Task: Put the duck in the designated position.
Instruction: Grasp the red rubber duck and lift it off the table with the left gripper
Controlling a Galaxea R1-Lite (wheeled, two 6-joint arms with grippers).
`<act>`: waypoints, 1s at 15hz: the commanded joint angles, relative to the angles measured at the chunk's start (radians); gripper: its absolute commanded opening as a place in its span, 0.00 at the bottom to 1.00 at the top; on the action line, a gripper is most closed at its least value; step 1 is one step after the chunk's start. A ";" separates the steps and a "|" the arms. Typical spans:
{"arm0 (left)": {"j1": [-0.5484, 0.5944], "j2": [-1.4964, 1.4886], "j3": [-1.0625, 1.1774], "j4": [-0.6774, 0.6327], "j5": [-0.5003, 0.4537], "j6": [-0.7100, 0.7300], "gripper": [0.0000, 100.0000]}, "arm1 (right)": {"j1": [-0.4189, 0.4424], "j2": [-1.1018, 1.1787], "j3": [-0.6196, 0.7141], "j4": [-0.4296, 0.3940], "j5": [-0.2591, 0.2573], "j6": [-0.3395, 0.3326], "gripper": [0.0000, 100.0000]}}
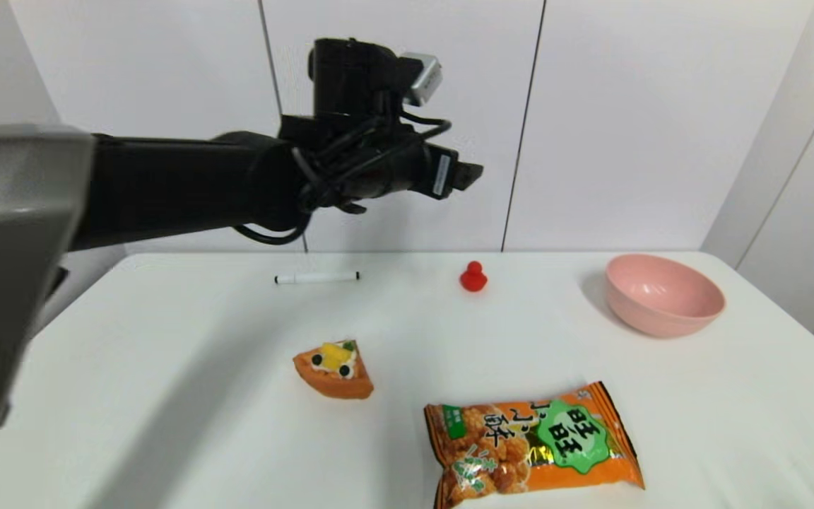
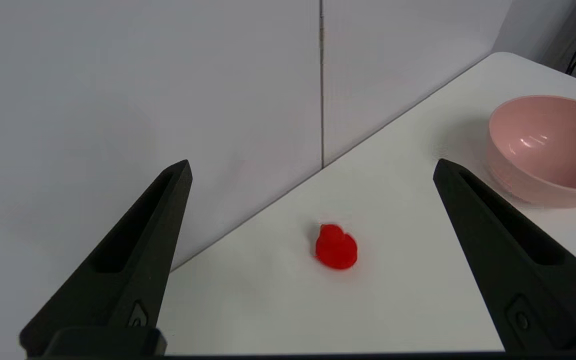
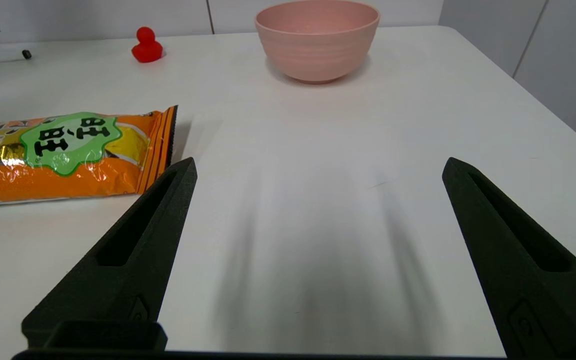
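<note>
The tiny red duck (image 1: pixel 473 276) stands upright near the table's far edge, to the left of the pink bowl (image 1: pixel 661 318). My left gripper (image 1: pixel 470 174) hangs high above the table, just over and slightly left of the duck. In the left wrist view the gripper (image 2: pixel 312 164) is open, and the duck (image 2: pixel 336 246) lies well below, between the two fingers, with the bowl (image 2: pixel 518 175) off to one side. My right gripper (image 3: pixel 320 162) is open and holds nothing, low over the near right of the table. From there the duck (image 3: pixel 147 46) and bowl (image 3: pixel 318 55) show far ahead.
A white marker (image 1: pixel 316 278) lies at the far edge, left of the duck. An orange cake slice (image 1: pixel 334 370) sits mid-table. An orange snack bag (image 1: pixel 531 444) lies near the front. A white panelled wall rises right behind the table.
</note>
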 commanded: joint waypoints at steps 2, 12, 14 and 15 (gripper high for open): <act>-0.039 0.272 -0.069 -0.143 0.000 0.002 1.00 | 0.000 0.002 0.000 0.000 0.000 0.000 1.00; -0.062 0.476 -0.069 -0.400 0.007 0.005 1.00 | 0.000 0.002 0.000 0.000 0.000 -0.002 1.00; -0.064 0.487 -0.068 -0.405 0.010 -0.003 1.00 | 0.000 0.000 0.000 0.000 0.000 0.000 1.00; -0.062 0.487 -0.068 -0.399 0.010 -0.001 1.00 | 0.000 0.002 0.000 0.000 0.000 0.000 1.00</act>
